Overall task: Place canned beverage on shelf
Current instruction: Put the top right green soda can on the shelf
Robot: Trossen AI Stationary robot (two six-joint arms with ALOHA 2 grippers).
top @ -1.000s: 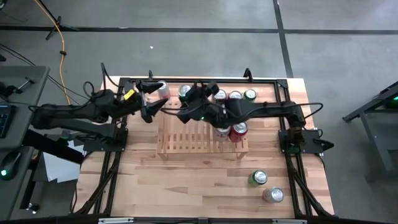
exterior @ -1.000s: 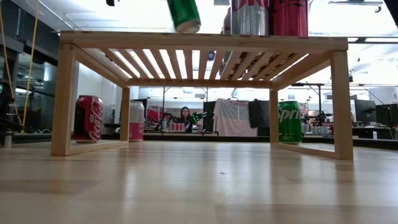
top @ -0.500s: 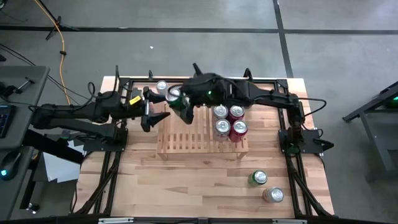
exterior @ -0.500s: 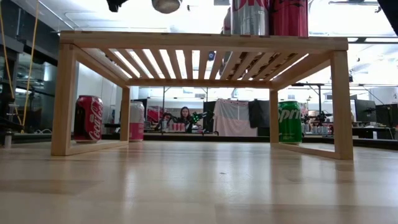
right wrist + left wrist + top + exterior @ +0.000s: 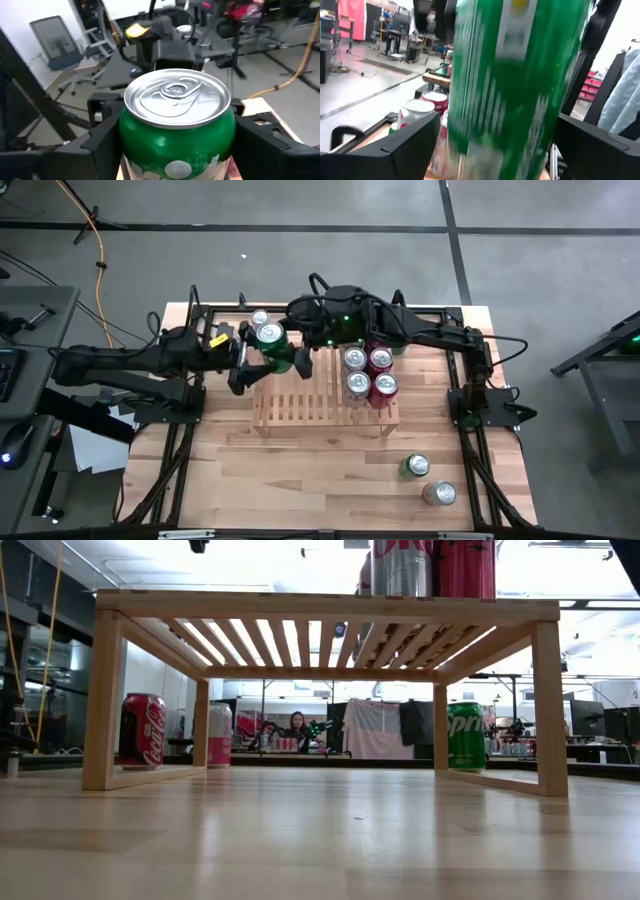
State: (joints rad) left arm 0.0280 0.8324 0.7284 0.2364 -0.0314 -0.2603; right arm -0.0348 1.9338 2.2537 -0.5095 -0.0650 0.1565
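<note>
A green can (image 5: 272,343) is held upright, top up, by the right gripper (image 5: 288,352) above the left end of the shelf (image 5: 300,402), probably so it can be set down on its base. The left gripper (image 5: 243,360) is spread wide on either side of the can (image 5: 515,85), apparently for a handover; contact cannot be told. Four cans (image 5: 366,374) are already stood on the right end, leaving the left end free.

Low view: red can (image 5: 143,730) left of the shelf (image 5: 330,606) w/ white Coca-Cola script, partly visible. Green can (image 5: 465,736) by far right leg reads "Spri", rest hidden. No other legible text.
</note>
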